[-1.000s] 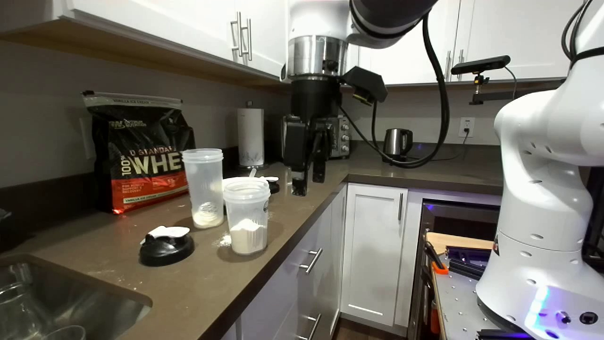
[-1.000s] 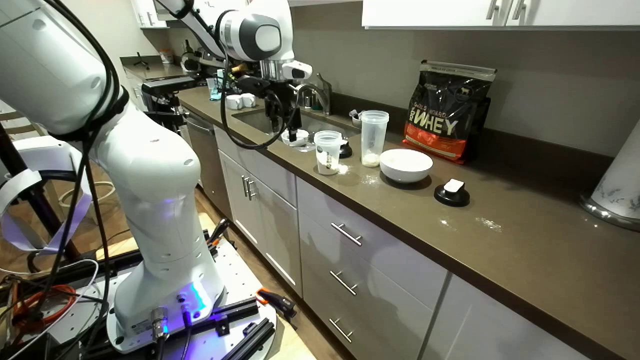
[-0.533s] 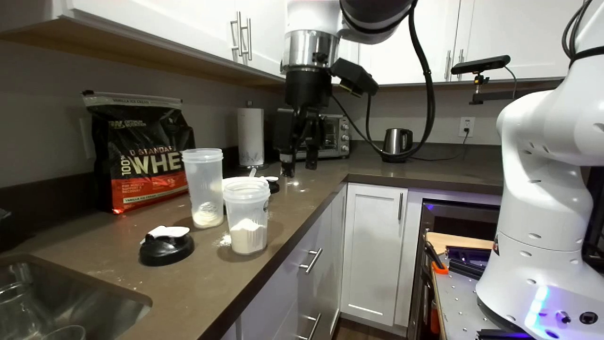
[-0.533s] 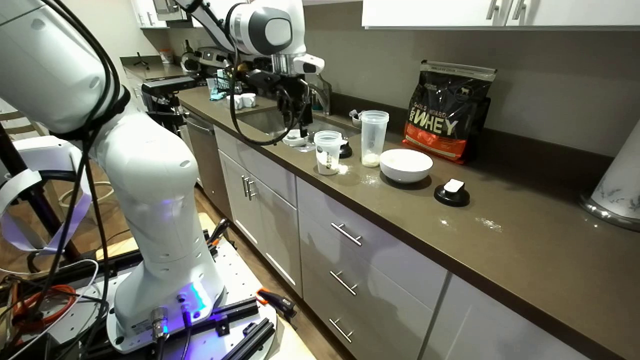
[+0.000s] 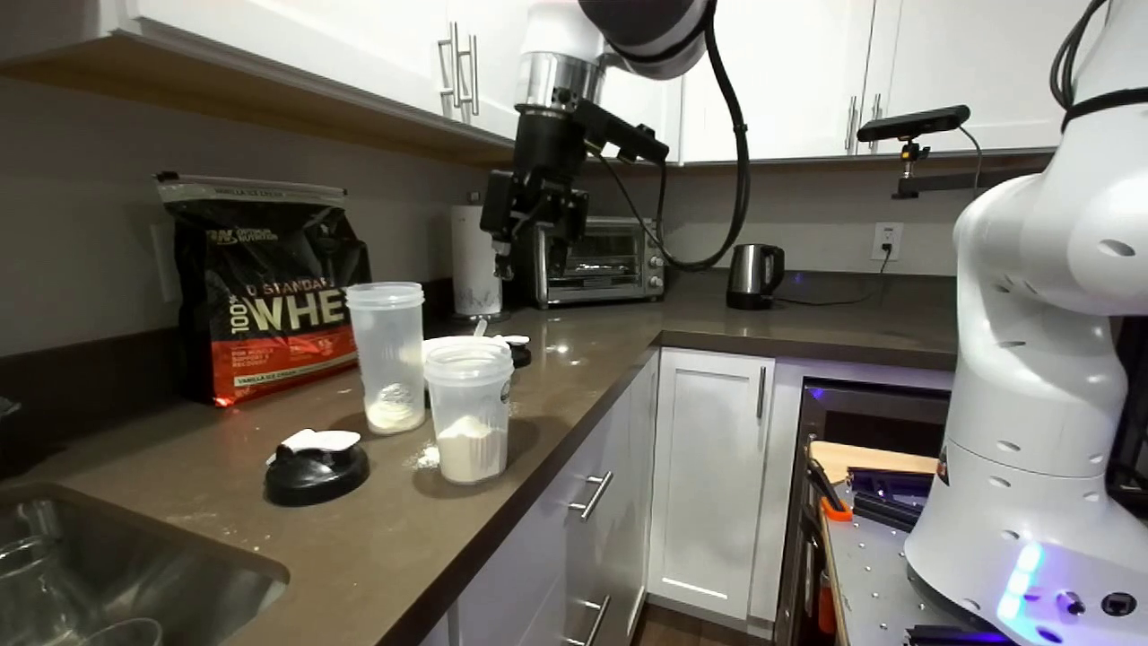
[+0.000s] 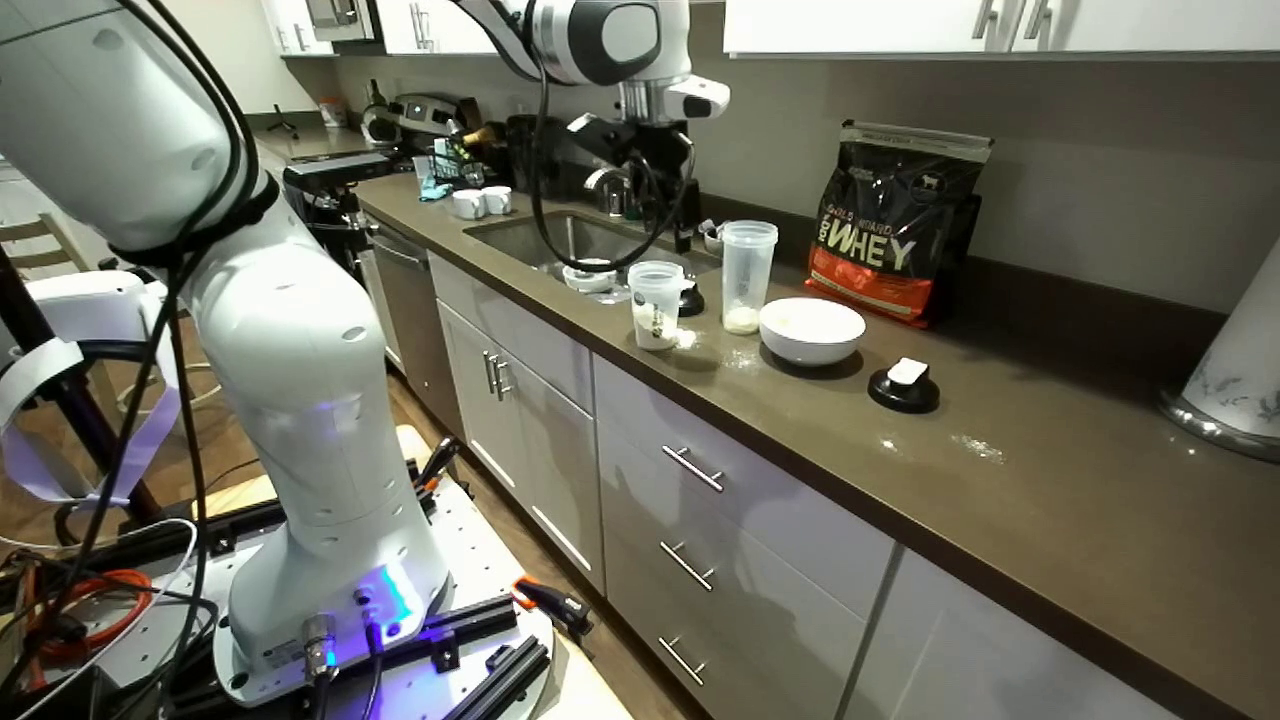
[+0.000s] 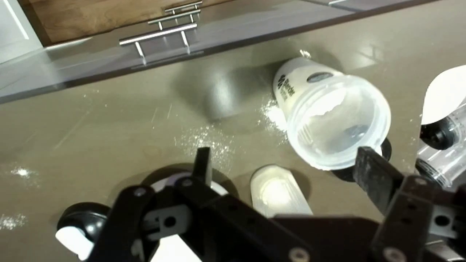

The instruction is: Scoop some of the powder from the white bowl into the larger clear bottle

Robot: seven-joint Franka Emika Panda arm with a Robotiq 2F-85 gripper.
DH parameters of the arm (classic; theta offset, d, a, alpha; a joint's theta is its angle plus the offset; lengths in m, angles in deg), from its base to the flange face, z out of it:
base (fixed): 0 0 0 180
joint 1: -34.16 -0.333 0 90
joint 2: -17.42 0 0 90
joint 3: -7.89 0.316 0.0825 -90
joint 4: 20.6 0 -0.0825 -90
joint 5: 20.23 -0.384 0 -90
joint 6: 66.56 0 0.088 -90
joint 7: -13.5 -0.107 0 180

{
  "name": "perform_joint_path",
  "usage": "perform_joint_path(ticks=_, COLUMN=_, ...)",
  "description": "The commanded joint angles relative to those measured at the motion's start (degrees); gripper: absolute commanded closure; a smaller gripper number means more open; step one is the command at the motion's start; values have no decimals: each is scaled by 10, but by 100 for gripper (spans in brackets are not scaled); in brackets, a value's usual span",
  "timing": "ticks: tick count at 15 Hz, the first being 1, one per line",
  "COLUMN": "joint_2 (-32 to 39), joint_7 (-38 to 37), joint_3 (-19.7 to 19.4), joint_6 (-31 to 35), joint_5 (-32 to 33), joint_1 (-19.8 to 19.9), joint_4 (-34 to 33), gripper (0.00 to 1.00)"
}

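The gripper [image 7: 284, 159] is hanging above the countertop [image 6: 1080, 500], its fingers [image 7: 375, 178] standing wide apart in the wrist view. In an exterior view it is tilting slightly, well apart from the surface below.

The tall clear bottle [image 5: 390, 350] is standing upright, holding a shallow layer of pale powder [image 5: 395, 416] at its bottom. In an exterior view the shorter clear tub [image 5: 469, 395] is standing upright to its right and nearer, holding a deeper white heap [image 5: 471, 449]. In the wrist view both containers are partly showing between the fingers. In an exterior view the white bowl [image 6: 812, 343] is sitting just right of the bottle; how much powder it is holding, I cannot tell. Spilled powder [image 5: 425, 458] is lying just beside the tub's base, and a white patch [image 6: 978, 449] is marking the countertop well to the right.

At the near left, a black lid [image 5: 316, 474] is resting, a white piece [image 5: 320, 440] sitting on top. A second black lid [image 6: 903, 394] is lying right of the bowl. The black whey bag [image 5: 265, 296] is standing upright behind the bottle. A toaster oven [image 5: 619, 260] and a kettle [image 5: 750, 274] are occupying the far end, and glassware [image 5: 49, 597] is sitting in the sink [image 5: 224, 588] at the near left.
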Motion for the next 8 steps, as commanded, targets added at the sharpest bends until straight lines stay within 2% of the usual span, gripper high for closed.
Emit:
perform_joint_path(ticks=1, joint_2=51, joint_7=41, joint_3=-15, joint_6=8, joint_5=31, joint_1=9, joint_4=-61, gripper=0)
perform_joint_path(ticks=8, joint_2=88, joint_7=160, joint_3=-35, joint_6=-24, joint_5=87, joint_1=3, joint_4=-119, gripper=0)
